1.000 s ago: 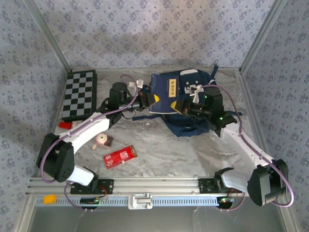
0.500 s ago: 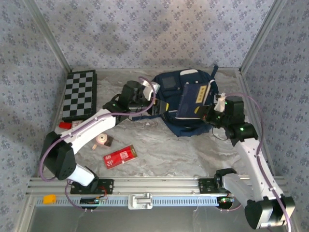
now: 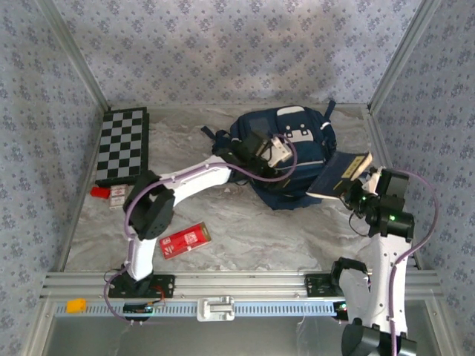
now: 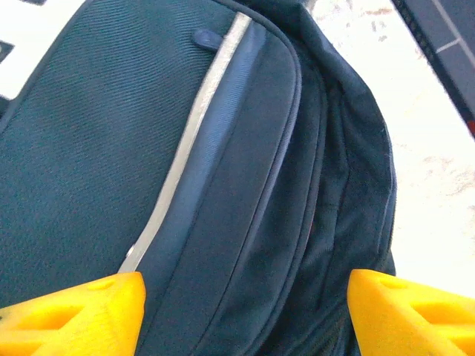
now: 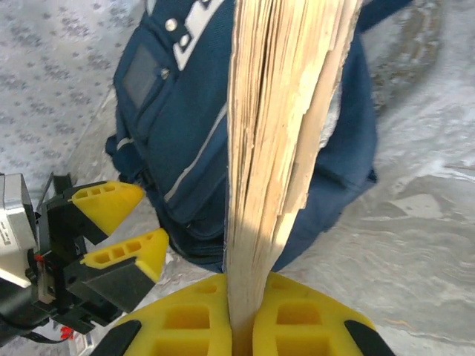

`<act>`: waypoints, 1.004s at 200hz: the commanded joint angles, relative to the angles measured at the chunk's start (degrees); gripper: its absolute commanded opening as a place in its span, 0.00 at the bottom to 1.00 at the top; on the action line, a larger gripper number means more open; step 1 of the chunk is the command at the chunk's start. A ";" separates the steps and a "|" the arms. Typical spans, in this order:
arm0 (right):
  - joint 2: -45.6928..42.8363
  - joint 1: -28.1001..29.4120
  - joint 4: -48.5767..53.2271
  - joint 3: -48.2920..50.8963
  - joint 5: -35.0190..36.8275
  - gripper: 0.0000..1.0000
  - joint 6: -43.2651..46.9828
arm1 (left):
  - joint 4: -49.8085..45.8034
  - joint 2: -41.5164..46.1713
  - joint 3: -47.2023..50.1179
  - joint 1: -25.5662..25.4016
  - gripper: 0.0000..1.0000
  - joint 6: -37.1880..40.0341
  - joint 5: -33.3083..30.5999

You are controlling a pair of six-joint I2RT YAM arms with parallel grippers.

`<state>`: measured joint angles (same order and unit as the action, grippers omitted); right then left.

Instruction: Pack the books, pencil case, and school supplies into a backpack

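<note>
Two changes logged: left fingers (image 4: 74,315) now released, spread wide over backpack (image 3: 304,159); right fingers (image 5: 297,326) clenched on books (image 3: 340,176), drawn off to backpack's right edge. Packing not yet done; pencil case (image 3: 185,239) lying on surface (image 3: 245,219).

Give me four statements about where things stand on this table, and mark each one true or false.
1. The right tool is shut on the books. True.
2. The pencil case is inside the backpack. False: it lies on the table, in front of the left arm's base.
3. The left tool is open over the backpack. True.
4. The chequered board lies to the right of the backpack. False: it lies to its left, at the table's left edge.
</note>
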<state>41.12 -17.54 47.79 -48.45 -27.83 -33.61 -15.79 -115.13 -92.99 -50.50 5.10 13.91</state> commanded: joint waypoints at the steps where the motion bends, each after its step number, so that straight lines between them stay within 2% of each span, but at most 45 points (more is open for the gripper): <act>1: -0.61 -3.76 2.49 -0.08 -2.53 0.00 3.31 | -5.14 -4.00 -6.59 -1.82 0.72 7.20 -4.93; 42: -0.13 -8.46 0.94 1.31 -7.31 0.00 2.74 | -9.24 -12.92 -16.65 -2.59 0.74 8.55 -7.14; 83: 0.25 -8.79 -0.89 2.29 -8.18 0.00 2.80 | -10.44 -19.57 -24.12 -3.06 0.71 9.12 -14.89; 94: 0.44 -8.83 -1.68 2.72 -8.62 0.00 2.84 | -10.38 -20.93 -25.52 -3.03 0.67 8.88 -17.38; 120: 0.70 -8.83 -1.43 2.92 -8.64 0.00 3.62 | -11.62 -21.84 -27.29 -3.02 0.36 7.96 -18.06; 146: 1.01 -8.74 -1.63 2.91 -9.87 0.00 4.06 | -10.94 -20.10 -25.53 -2.96 0.20 7.03 -18.60; 169: 2.22 -8.36 -1.03 2.36 -11.45 0.00 5.14 | -11.49 -16.77 -22.56 -2.81 0.00 5.06 -18.79; 201: 3.13 -6.26 -1.55 2.61 -12.15 0.00 5.35 | -7.66 -8.24 -11.52 -2.20 0.00 0.57 -20.08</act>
<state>44.10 -25.36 48.01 -45.71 -37.01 -30.13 -23.42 -131.85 -111.26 -54.37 10.50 -2.04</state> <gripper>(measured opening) 0.089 0.054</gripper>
